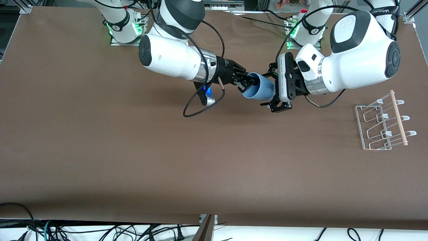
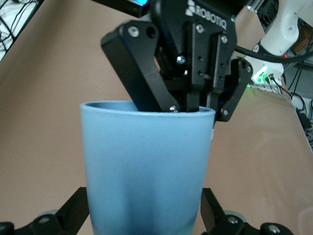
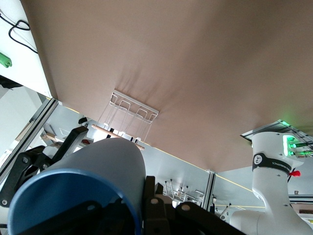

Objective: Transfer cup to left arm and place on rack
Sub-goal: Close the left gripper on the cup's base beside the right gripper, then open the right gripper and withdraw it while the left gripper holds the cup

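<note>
Front view: right tool (image 1: pixel 245 83) pinches the cup (image 1: pixel 259 87) rim; left tool (image 1: pixel 277 97), spread around it, risks dropping it if release precedes closure.

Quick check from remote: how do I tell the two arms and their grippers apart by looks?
Left arm: white shell, dark grey joint caps, white boxy wrist block, slim black left gripper. Right arm: white, shiny silver wrist band, blue light, looping black cable, chunky black right gripper marked ROBOTIQ.

Gripper brand: you can read "ROBOTIQ" in white on the black body of the right gripper (image 2: pixel 195 105), just above its fingers.
Arm lettering: white "WANJIE"-like word on the left arm (image 1: pixel 384 11); you can't read it surely.
</note>
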